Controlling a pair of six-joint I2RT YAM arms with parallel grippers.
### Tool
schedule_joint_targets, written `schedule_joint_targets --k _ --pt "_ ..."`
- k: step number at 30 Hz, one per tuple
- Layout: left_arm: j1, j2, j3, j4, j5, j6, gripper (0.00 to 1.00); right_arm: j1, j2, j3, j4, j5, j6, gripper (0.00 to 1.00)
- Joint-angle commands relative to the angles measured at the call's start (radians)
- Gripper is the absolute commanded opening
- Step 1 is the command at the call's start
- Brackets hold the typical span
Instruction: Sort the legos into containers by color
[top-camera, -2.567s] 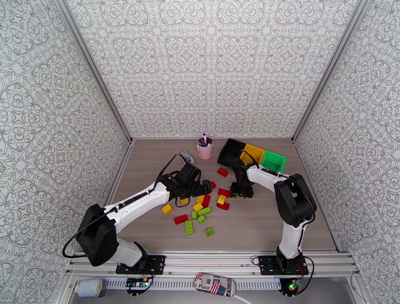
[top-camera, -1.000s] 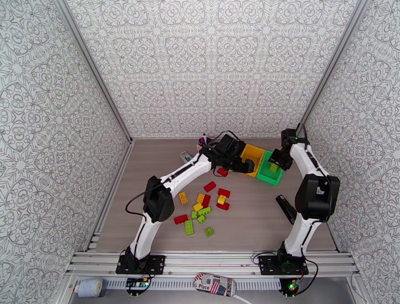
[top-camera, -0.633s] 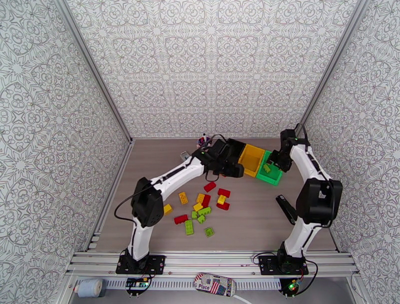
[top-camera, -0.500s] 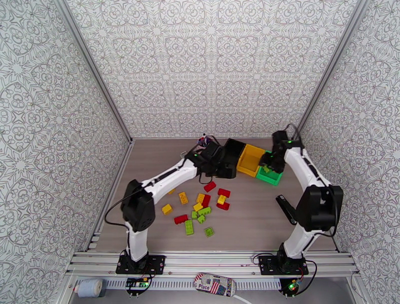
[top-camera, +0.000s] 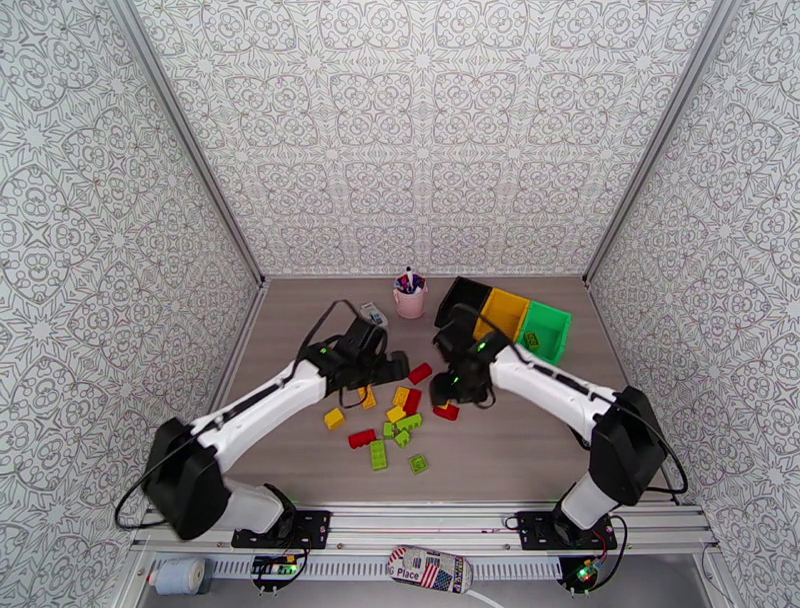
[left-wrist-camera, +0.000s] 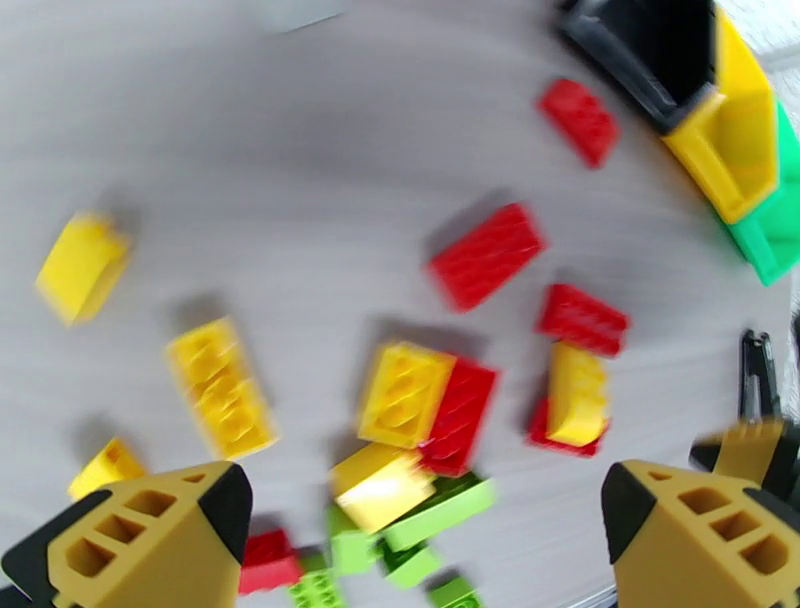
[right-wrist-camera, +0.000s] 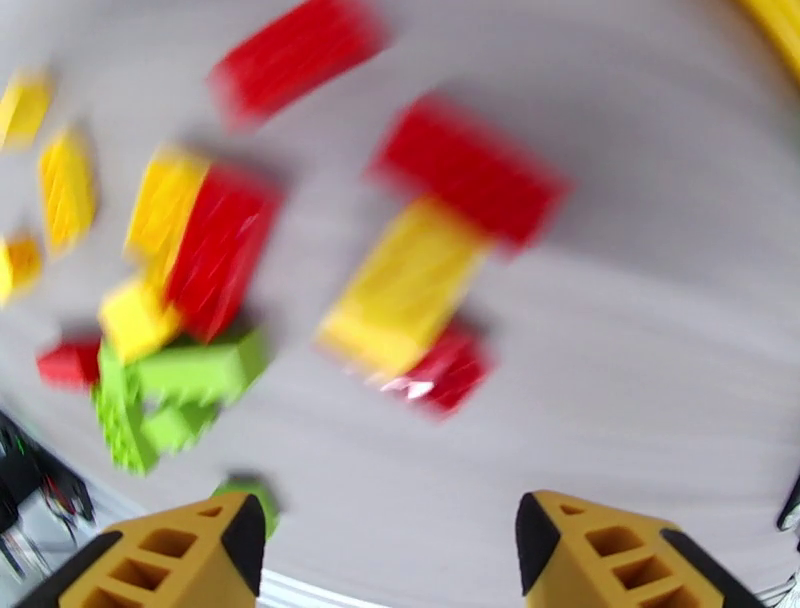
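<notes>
Tabletop (right-wrist-camera: 640, 350) bears legos (right-wrist-camera: 405, 290) under the right pincer (right-wrist-camera: 388, 515).

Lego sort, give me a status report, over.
Left claw open, empty. Right claw open, empty, over the legos. Most legos loose on table; one green in green bin. Nothing blocking.

The left end effector (top-camera: 398, 364) and right end effector (top-camera: 445, 392) are back over the legos (top-camera: 405, 412); the green bin (top-camera: 550, 322) now holds a green lego (top-camera: 530, 341).
</notes>
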Motion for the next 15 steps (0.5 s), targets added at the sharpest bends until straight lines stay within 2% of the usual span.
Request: schedule_joint_targets --k 1,8,15 --pt "0.006 -0.117 -0.098 -0.059 -0.054 -0.119 0.99 0.115 0.005 -0.036 0.038 0.012 0.084 0.72" --pt "0.008 -0.375 -0.306 -0.139 -0.057 -0.245 0.99 0.274 0.117 -0.057 0.083 0.014 0.143 0.73" --pt "-0.009 -0.519 -0.416 -0.189 -0.046 -0.312 0.99 0.299 0.202 -0.055 0.100 0.034 0.156 0.72"
